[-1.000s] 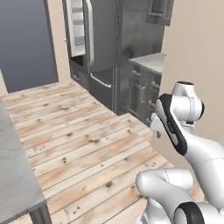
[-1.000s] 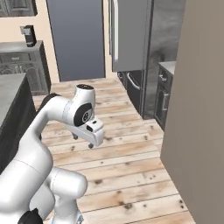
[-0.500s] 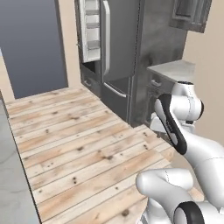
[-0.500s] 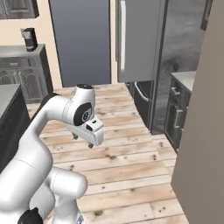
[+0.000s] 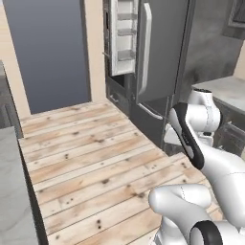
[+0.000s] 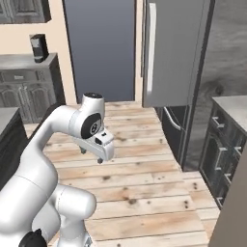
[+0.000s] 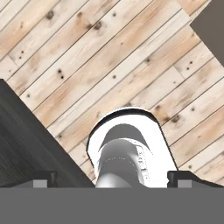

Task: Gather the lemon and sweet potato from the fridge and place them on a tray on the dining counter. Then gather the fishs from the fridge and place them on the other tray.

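The fridge (image 5: 162,52) stands tall and grey ahead; its left door hangs open with white shelves (image 5: 120,38) on the inside, its right door is also open, with a pale handle (image 6: 151,48), and there are drawers below. My gripper (image 6: 91,155) hangs folded close to the arm over the wooden floor, well short of the fridge. In the hand view my gripper (image 7: 116,179) is open and nothing lies between its fingertips (image 7: 43,179). The dining counter (image 5: 10,191) shows as a marbled grey top at the left edge. The lemon, sweet potato, fishs and both trays are out of view.
Dark cabinets with a grey top (image 6: 231,103) stand to the right of the fridge. A coffee machine (image 6: 38,46) sits on a cabinet counter at the far left. A wide stretch of wooden floor (image 5: 91,158) lies between the base and the fridge.
The whole picture has shifted: the base has driven closer to the fridge, which now looks larger and nearer. The arm keeps its folded pose and the gripper stays open.
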Available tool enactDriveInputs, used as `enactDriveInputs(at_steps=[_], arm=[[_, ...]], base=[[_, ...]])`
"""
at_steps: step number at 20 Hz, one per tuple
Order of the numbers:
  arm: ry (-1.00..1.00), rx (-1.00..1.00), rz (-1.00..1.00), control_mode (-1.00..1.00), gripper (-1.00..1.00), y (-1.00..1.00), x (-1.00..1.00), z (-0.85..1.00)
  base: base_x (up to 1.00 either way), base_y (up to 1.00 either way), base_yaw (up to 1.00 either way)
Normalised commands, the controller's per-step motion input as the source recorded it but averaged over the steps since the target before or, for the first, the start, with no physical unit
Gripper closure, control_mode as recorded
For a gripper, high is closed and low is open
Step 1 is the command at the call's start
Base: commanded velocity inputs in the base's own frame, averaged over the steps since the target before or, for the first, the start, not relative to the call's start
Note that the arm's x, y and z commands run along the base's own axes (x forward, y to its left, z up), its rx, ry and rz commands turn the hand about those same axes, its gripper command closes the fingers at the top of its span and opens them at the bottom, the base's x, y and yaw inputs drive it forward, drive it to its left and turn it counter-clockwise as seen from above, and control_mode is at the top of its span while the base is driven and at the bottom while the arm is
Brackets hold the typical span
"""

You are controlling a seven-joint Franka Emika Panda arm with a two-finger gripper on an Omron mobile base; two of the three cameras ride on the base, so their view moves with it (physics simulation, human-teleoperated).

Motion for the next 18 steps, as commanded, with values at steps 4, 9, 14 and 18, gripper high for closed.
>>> enactDriveInputs(at_steps=[4,9,14,18], arm=[[0.0,0.0,0.0,1.0,-1.0,0.0,0.0,0.0],[0.0,0.0,0.0,1.0,-1.0,0.0,0.0,0.0],[0.0,0.0,0.0,1.0,-1.0,0.0,0.0,0.0],[0.0,0.0,0.0,1.0,-1.0,0.0,0.0,0.0]], base=[[1.0,0.0,0.15],[1.0,0.0,0.12],[1.0,0.02,0.09],[1.0,0.12,0.01]])
